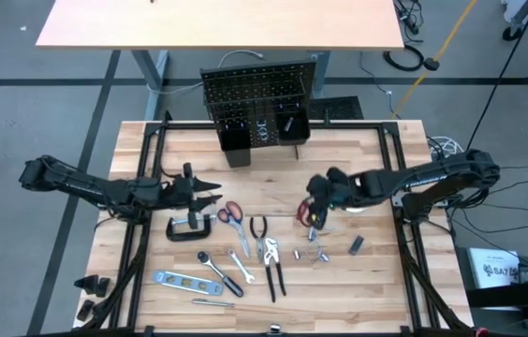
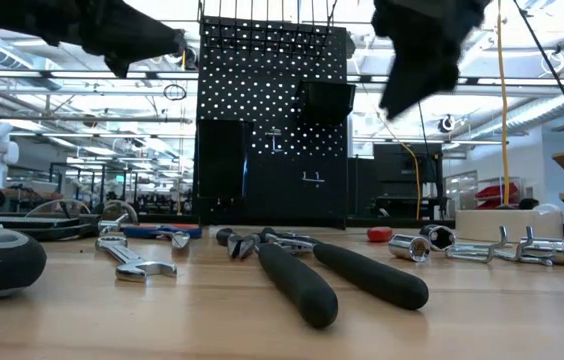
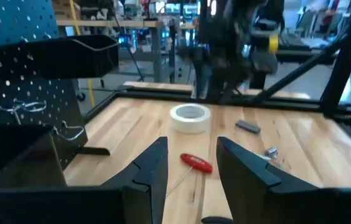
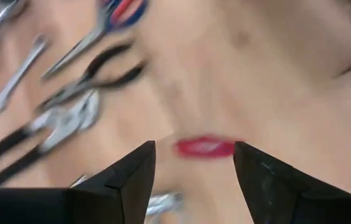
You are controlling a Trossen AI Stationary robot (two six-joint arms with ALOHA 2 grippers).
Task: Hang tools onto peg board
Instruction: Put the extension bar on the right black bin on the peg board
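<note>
The black peg board (image 1: 259,103) stands upright at the table's far middle with small bins (image 1: 234,139) on its face. The tools lie flat on the wood: C-clamp (image 1: 189,227), red-handled scissors (image 1: 230,214), pliers (image 1: 259,229), level (image 1: 182,280), ratchet wrench (image 1: 212,265), small metal bits (image 1: 315,253). The red screwdriver (image 4: 203,147) lies below my right gripper (image 1: 313,213), which is open, tipped downward and well above the table (image 2: 417,70). My left gripper (image 1: 212,194) is open, points level toward the right and holds nothing (image 3: 191,168). The white tape roll (image 3: 190,118) sits beyond the screwdriver.
Long black-handled pliers (image 1: 273,271) and a wrench (image 1: 242,260) lie toward the near edge. A small dark piece (image 1: 357,245) lies at the right. A black frame (image 1: 395,140) borders the table. Bare wood shows between the peg board and the tools.
</note>
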